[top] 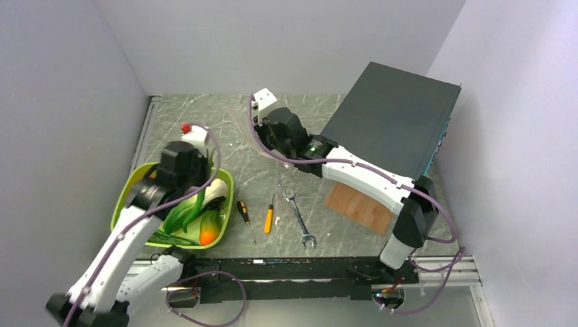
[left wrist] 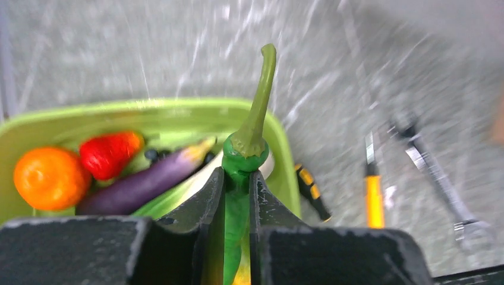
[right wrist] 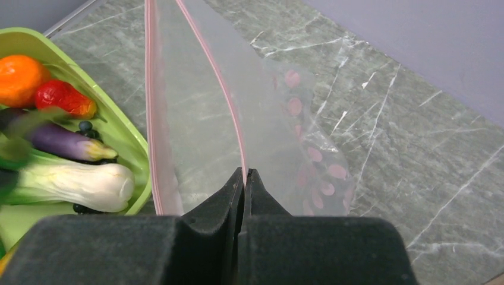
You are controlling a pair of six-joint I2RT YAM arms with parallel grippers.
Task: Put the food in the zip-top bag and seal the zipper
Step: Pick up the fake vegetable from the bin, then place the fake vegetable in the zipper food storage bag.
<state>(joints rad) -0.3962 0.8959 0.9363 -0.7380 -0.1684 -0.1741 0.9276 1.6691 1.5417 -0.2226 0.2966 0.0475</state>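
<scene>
1. The bag [right wrist: 261, 119] is held up by my right gripper [right wrist: 245, 178], just beside the tray [right wrist: 113, 113] and over the table [right wrist: 416, 148].
2. My right fingers are pressed shut on one strip of the zipper [right wrist: 148, 89]. The other strip runs apart from it, so the mouth stands parted.
3. Red dots show through the clear plastic low on the bag's far side.
4. My left gripper [left wrist: 238, 184] is clamped narrow on the pepper [left wrist: 245, 145], above the tray, with the stem pointing out past my fingertips.
5. In the tray lie an orange [left wrist: 50, 178], a red piece [left wrist: 110, 154], an eggplant [left wrist: 142, 181] and a bok choy [right wrist: 77, 184].
6. On the table right of the tray lie two screwdrivers [top: 243, 214] and a wrench [top: 300, 218], side by side.
7. Farther right a wooden board [top: 358, 204] lies under my right arm, with a black box [top: 395, 119] leaning by the wall.
</scene>
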